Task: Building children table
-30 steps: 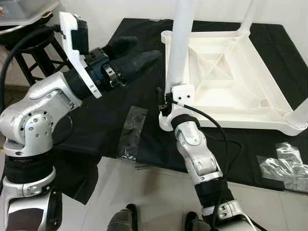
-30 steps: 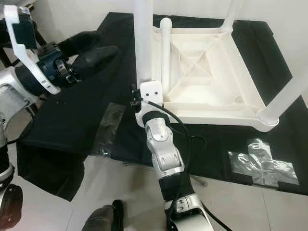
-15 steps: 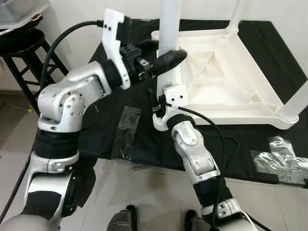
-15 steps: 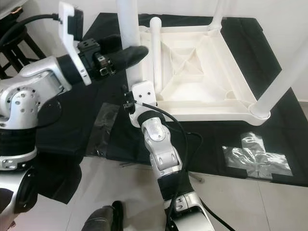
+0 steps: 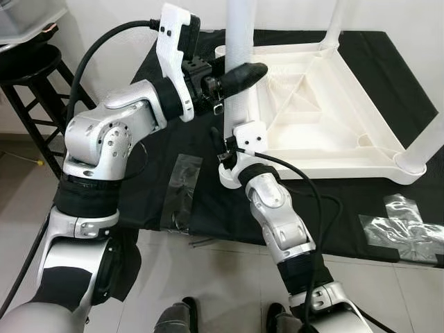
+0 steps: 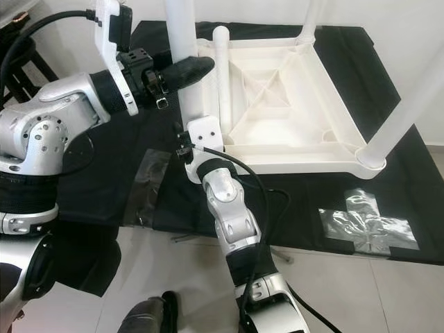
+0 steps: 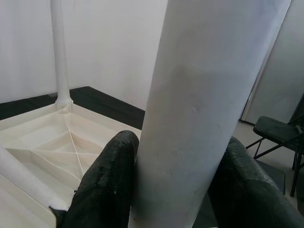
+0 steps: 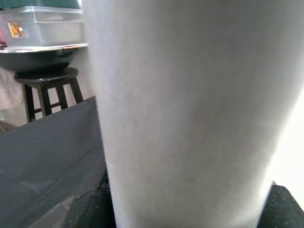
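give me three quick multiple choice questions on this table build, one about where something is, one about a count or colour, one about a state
1. Where is the black stool?
A. at the robot's left, beside the black cloth
B. on the upturned table top
C. at the robot's right

2. What colour is the upturned table top?
A. black
B. white
C. red

3. How does the left gripper stand to the white leg?
A. far from it
B. one finger on each side of it
C. lying on the floor

Key:
1 A, the stool stands at the left edge of the eye views, off the black cloth.
2 B, the ribbed top is white all over.
3 B, the left wrist view shows a black finger on either side of the leg.
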Robot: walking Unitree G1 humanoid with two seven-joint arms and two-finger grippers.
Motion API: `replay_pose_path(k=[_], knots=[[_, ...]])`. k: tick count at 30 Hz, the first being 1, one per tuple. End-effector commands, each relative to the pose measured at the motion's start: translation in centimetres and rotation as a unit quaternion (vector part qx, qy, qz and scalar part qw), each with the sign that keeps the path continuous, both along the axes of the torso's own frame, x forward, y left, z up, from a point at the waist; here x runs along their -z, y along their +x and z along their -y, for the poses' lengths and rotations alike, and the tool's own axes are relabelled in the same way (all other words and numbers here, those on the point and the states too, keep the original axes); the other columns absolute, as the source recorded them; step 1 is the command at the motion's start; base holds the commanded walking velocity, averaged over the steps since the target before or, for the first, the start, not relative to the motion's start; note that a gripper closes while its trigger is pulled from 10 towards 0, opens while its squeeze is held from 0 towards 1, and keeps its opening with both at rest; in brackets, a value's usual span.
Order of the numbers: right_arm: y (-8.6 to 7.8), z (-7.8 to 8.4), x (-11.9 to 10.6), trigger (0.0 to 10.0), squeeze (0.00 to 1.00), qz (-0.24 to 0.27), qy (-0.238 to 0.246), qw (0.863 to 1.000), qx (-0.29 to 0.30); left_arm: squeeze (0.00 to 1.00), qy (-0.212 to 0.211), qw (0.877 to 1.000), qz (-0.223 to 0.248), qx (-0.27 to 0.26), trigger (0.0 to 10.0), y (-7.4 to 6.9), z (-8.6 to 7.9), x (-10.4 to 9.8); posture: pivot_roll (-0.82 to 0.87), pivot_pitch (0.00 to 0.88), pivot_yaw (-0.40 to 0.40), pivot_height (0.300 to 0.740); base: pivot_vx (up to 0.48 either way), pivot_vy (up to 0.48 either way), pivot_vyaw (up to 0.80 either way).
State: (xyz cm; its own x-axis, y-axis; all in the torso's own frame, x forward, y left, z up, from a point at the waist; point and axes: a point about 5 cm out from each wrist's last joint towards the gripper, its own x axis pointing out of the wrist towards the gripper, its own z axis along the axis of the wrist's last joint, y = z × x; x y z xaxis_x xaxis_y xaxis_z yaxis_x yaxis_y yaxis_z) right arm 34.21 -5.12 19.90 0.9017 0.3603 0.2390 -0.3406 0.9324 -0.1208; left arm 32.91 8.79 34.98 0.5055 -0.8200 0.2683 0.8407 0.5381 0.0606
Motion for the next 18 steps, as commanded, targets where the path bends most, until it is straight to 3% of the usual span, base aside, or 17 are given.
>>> replay_pose_path(k=[1,5,7,8,10,12,13,17,18], knots=[[-0.4,-1.5,-1.3,10.0,0.00,0.029,0.017,0.999,-0.032,0.00,0.002,1.000,-0.004,0.003,0.0,0.3,0.0,-0.3,0.11,0.158,0.081,0.740,0.000,0.000,0.00],[-0.1,-1.1,-1.6,10.0,0.00,0.026,0.032,0.998,-0.038,0.00,0.011,1.000,0.000,0.007,0.0,0.4,0.3,-0.4,0.11,0.159,0.084,0.740,0.000,0.000,0.00],[-0.1,-0.8,-2.3,10.0,0.01,0.032,0.044,0.995,-0.078,0.00,0.014,1.000,0.000,0.010,0.0,0.4,0.5,-0.4,0.11,0.162,0.086,0.740,0.000,0.000,0.00],[-0.1,-0.6,-3.0,10.0,1.00,0.038,0.053,0.991,-0.114,0.00,0.016,1.000,0.001,0.011,0.0,0.4,0.5,-0.4,0.11,0.164,0.087,0.740,0.000,0.000,0.00],[-0.1,-0.4,-3.5,10.0,1.00,0.043,0.058,0.988,-0.139,0.00,0.018,1.000,0.001,0.012,0.0,0.4,0.5,-0.4,0.11,0.164,0.087,0.740,0.000,0.000,0.00],[-0.1,0.5,-5.3,10.0,1.00,0.072,0.038,0.972,-0.220,0.00,0.018,1.000,0.001,0.014,0.0,0.4,0.6,-0.3,0.11,0.170,0.089,0.740,0.000,0.000,0.00],[-0.1,0.5,-5.3,10.0,1.00,0.072,0.038,0.972,-0.220,0.00,0.018,1.000,0.001,0.014,0.0,0.4,0.6,-0.3,0.11,0.170,0.089,0.740,0.000,0.000,0.00],[0.2,2.4,-6.9,10.0,1.00,0.095,-0.042,0.945,-0.310,0.00,0.019,1.000,0.000,0.016,0.0,0.3,0.8,-0.1,0.11,0.174,0.089,0.740,0.000,0.000,0.00],[0.3,3.0,-7.0,10.0,0.39,0.091,-0.077,0.935,-0.335,0.00,0.019,1.000,0.000,0.017,0.0,0.3,0.8,0.0,0.11,0.175,0.089,0.740,0.000,0.000,0.00]])
